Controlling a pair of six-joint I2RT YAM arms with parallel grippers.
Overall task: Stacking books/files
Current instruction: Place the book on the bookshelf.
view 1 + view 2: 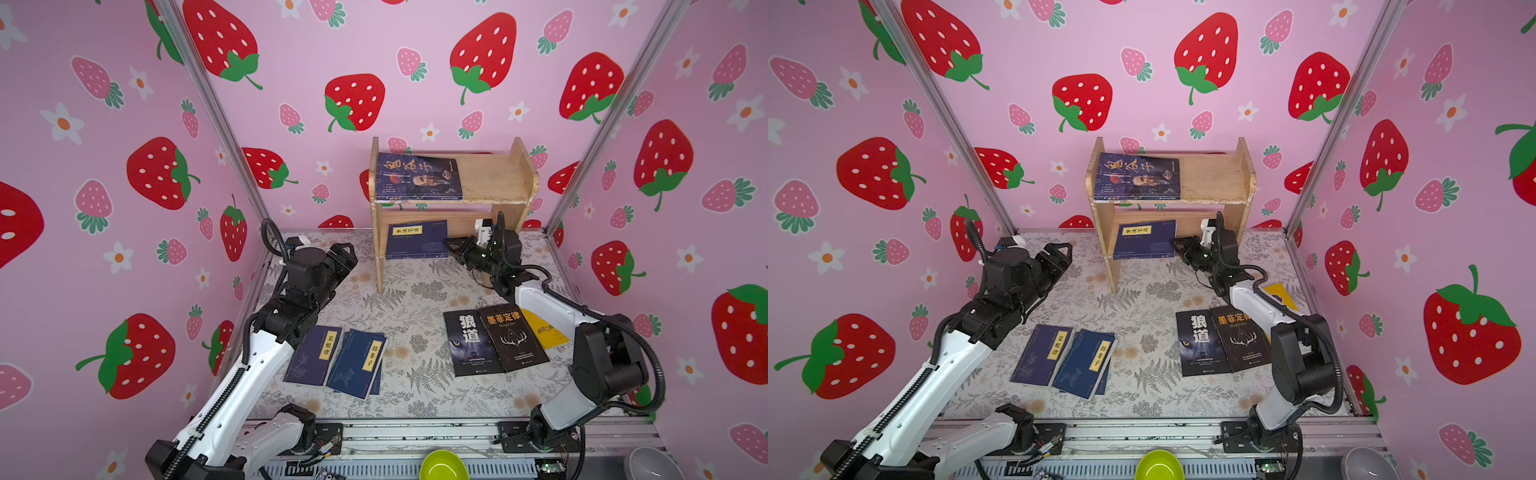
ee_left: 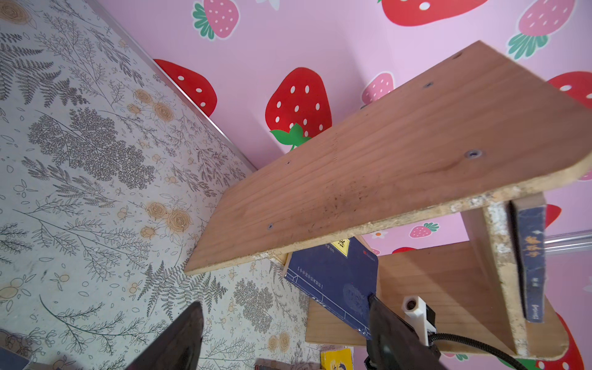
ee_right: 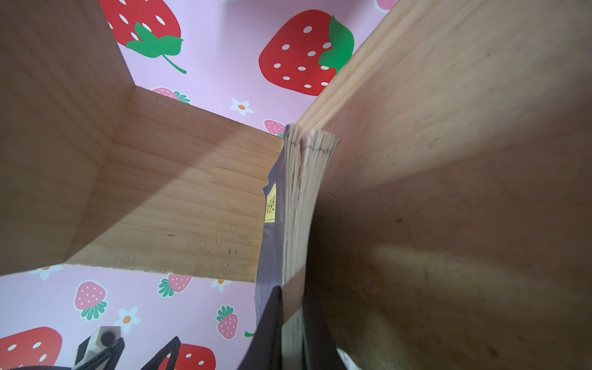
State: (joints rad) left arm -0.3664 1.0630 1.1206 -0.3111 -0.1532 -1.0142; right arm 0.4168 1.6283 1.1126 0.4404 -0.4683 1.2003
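Right end effector point(image 1: 451, 245) | pinching navy book point(image 1: 415, 243) edge | lower shelf point(image 1: 461, 230)

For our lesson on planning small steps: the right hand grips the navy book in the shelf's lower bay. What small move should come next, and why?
Probably slide the navy book a little deeper before releasing. The right hand is shut on its edge, and the book juts past the lower board's front edge.
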